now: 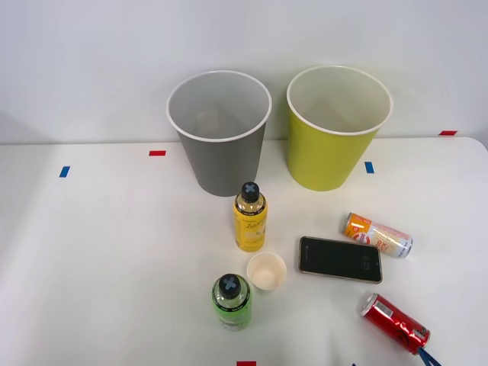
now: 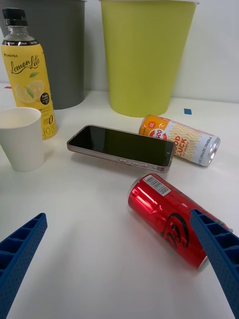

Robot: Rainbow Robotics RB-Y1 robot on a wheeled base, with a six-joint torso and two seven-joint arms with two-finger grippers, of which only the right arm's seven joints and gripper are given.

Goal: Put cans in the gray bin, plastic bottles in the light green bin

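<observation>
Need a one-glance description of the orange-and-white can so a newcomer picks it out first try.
Start at the light green bin and come toward the robot to the dark phone lying flat. The orange-and-white can lies on its side between them, near the phone's far right corner. The red can, also lying down, sits on the phone's near side.

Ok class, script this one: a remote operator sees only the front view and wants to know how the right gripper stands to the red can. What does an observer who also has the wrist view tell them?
Operator: I see only a blue sliver by the red can. Is the right gripper open?
Observer: Yes. In the wrist view its blue fingers stand wide apart.
Operator: How does the can lie to them?
Observer: On its side between them, close to one finger, which crosses in front of its silver end. I cannot tell if they touch.
</observation>
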